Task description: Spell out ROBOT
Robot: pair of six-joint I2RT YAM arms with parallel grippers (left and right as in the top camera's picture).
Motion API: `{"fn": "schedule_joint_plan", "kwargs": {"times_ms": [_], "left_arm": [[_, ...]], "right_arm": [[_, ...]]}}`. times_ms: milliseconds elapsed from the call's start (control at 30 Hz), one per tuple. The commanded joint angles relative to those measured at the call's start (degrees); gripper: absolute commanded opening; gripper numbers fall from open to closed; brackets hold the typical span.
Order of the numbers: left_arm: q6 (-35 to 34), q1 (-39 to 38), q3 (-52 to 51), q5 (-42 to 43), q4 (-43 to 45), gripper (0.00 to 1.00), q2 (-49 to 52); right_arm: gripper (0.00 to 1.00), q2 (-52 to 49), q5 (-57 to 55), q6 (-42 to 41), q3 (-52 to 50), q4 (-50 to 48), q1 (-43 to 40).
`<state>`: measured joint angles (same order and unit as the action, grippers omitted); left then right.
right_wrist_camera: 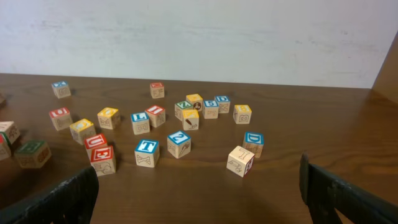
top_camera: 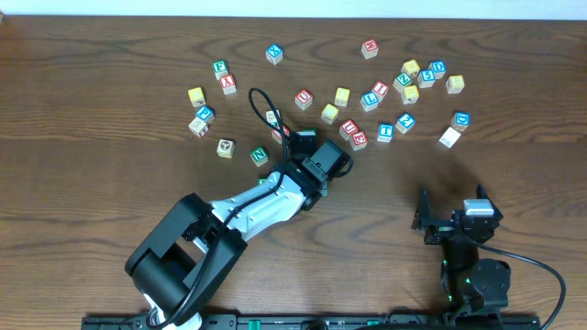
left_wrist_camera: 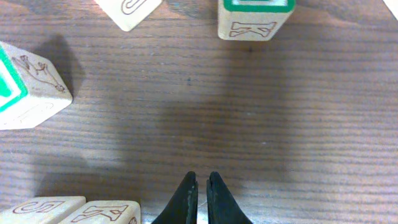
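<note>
No row started yet: I see the blue T cube (right_wrist_camera: 147, 151) loose in the scatter, left gripper (left_wrist_camera: 200, 179) pinched shut on nothing, right gripper (right_wrist_camera: 198, 169) gaping wide, empty.

Left claw (left_wrist_camera: 202, 182) pinched closed (hairline gap), right claw (right_wrist_camera: 199, 194) spread wide.

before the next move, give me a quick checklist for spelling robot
1. left tool empty: ok, nothing between its fingers.
2. left tool open for a grasp: not ok, shut.
3. right tool open and empty: ok.
4. blue T cube clear of neighbours: ok, gaps all round.
5. green-faced cube ahead of the left tool is R or B: cannot tell, its top face is cut off.
6. word started: not ok, no row of letters anywhere.
</note>
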<state>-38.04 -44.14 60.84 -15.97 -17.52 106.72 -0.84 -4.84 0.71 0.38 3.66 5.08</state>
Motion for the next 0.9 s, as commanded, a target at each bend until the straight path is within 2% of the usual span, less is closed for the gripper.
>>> {"fn": "schedule_joint_plan", "kwargs": {"times_ms": [0, 300, 433, 533, 600, 700, 767, 867], "left_arm": [[5.8, 0.0, 2.2, 1.0, -0.4, 0.07, -2.1], [14.7, 0.0, 2.2, 4.5, -6.5, 0.08, -13.6], [15.3, 0.1, 2.2, 5.1, -11.7, 0.09, -19.7], [15.3, 0.1, 2.3, 5.0, -13.8, 0.17, -22.5], [15.3, 0.1, 2.7, 5.1, -14.4, 0.38, -23.3], [15.3, 0.1, 4.9, 5.1, -16.5, 0.52, -22.8], [15.3, 0.1, 8.2, 5.0, -18.7, 0.58, -21.4], [15.3, 0.1, 13.5, 5.0, -21.5, 0.62, -18.6]], "right_arm": [[0.99, 0.1, 0.1, 0.7, -0.1, 0.2, -0.4], [0.99, 0.1, 0.1, 0.6, -0.1, 0.2, -0.4], [0.99, 0.1, 0.1, 0.7, -0.1, 0.2, -0.4], [0.99, 0.1, 0.1, 0.7, -0.1, 0.2, -0.4], [0.99, 0.1, 0.1, 0.7, -0.1, 0.2, -0.4], [0.99, 0.1, 0.1, 0.6, -0.1, 0.2, -0.4], [0.99, 0.1, 0.1, 0.6, -0.1, 0.2, -0.4], [0.99, 0.1, 0.1, 0.6, -0.1, 0.2, -0.4]]}}
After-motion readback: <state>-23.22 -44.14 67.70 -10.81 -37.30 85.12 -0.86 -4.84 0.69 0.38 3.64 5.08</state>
